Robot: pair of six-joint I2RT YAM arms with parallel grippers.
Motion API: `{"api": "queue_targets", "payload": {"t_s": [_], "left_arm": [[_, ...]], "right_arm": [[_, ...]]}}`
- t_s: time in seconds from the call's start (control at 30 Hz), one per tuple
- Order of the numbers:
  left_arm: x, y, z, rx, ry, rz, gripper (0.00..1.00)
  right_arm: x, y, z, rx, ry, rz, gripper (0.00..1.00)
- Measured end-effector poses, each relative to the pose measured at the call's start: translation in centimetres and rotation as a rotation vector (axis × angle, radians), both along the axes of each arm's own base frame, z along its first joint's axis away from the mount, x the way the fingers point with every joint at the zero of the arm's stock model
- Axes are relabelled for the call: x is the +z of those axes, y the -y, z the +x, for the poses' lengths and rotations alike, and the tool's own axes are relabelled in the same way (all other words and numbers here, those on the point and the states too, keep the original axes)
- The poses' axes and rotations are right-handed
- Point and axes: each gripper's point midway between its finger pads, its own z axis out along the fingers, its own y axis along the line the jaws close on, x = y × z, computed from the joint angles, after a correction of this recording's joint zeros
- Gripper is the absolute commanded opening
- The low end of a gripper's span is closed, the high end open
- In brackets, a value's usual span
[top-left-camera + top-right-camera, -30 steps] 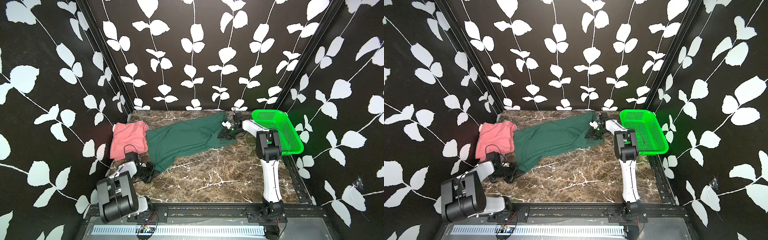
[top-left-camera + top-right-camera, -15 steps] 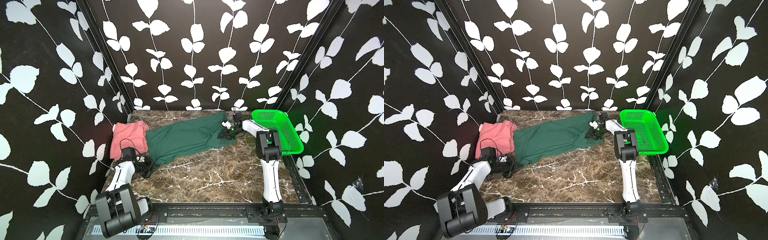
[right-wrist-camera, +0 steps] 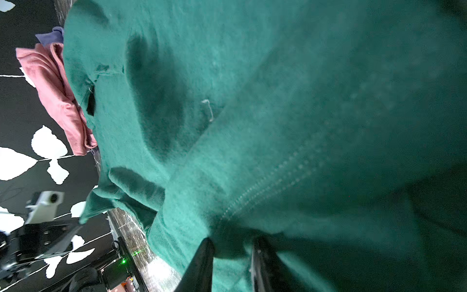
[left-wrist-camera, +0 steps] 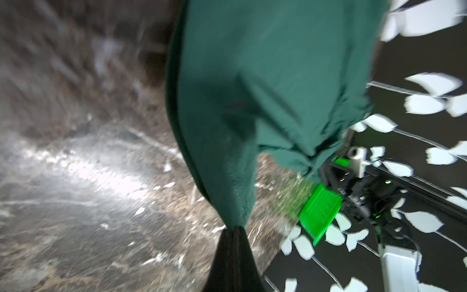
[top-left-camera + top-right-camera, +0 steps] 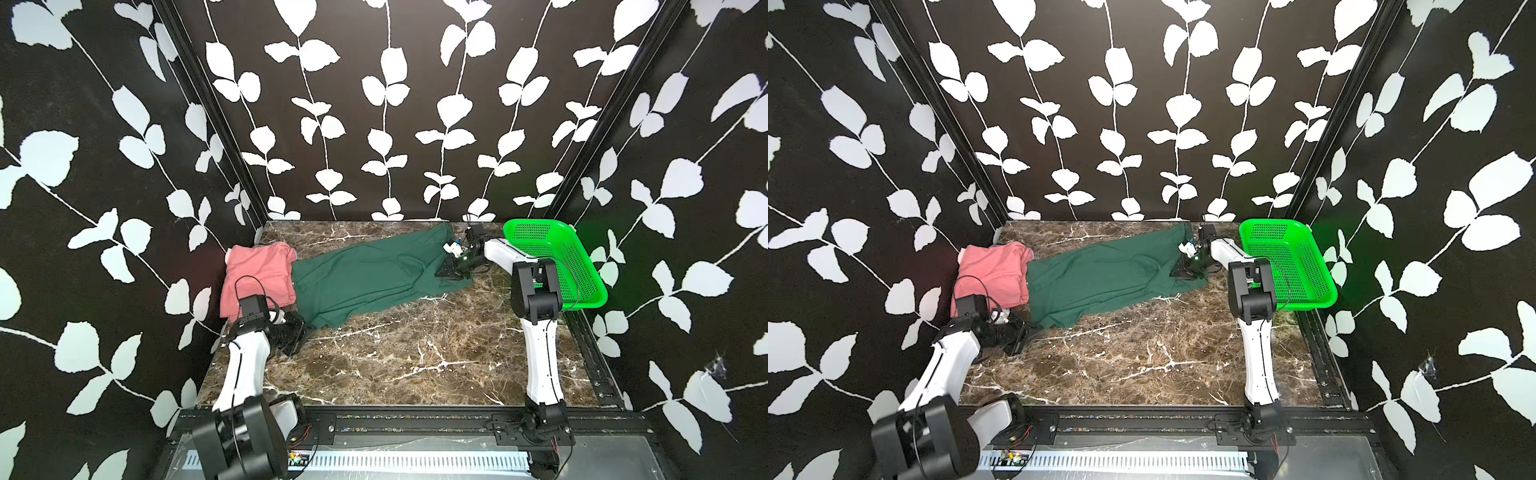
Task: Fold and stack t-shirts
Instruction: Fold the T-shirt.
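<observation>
Green tee [image 5: 374, 274], left gripper [image 4: 233, 230] pinched on its corner, right gripper [image 3: 233, 246] clamping a fold, lavender tee [image 3: 50, 35] clear only from right wrist.

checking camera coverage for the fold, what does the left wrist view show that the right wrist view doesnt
Left wrist only: the green basket. Right wrist only: the pink t-shirt and a bit of lavender cloth next to it. Both: the dark green t-shirt, some marble table, and each arm's own gripper shut on that shirt: left gripper, right gripper.
</observation>
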Motion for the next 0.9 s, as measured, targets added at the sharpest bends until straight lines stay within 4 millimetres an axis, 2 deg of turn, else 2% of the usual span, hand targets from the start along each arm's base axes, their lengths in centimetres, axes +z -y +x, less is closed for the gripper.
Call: {"api": "queue_targets", "payload": {"t_s": [0.07, 0.17, 0.57, 0.9], "left_arm": [[1.2, -0.3, 0.8, 0.024, 0.067, 0.016, 0.0], [2.0, -0.7, 1.7, 0.051, 0.121, 0.015, 0.0], [1.2, -1.9, 3.5, 0.118, 0.112, -0.017, 0.0], [1.5, -5.5, 4.9, 0.2, 0.14, 0.035, 0.0]], "right_arm": [[0.0, 0.0, 0.0, 0.0, -0.001, -0.001, 0.29], [0.0, 0.0, 0.0, 0.0, -0.001, -0.001, 0.29], [0.0, 0.0, 0.0, 0.001, -0.002, -0.001, 0.28], [0.0, 0.0, 0.0, 0.001, -0.004, -0.002, 0.28]]}}
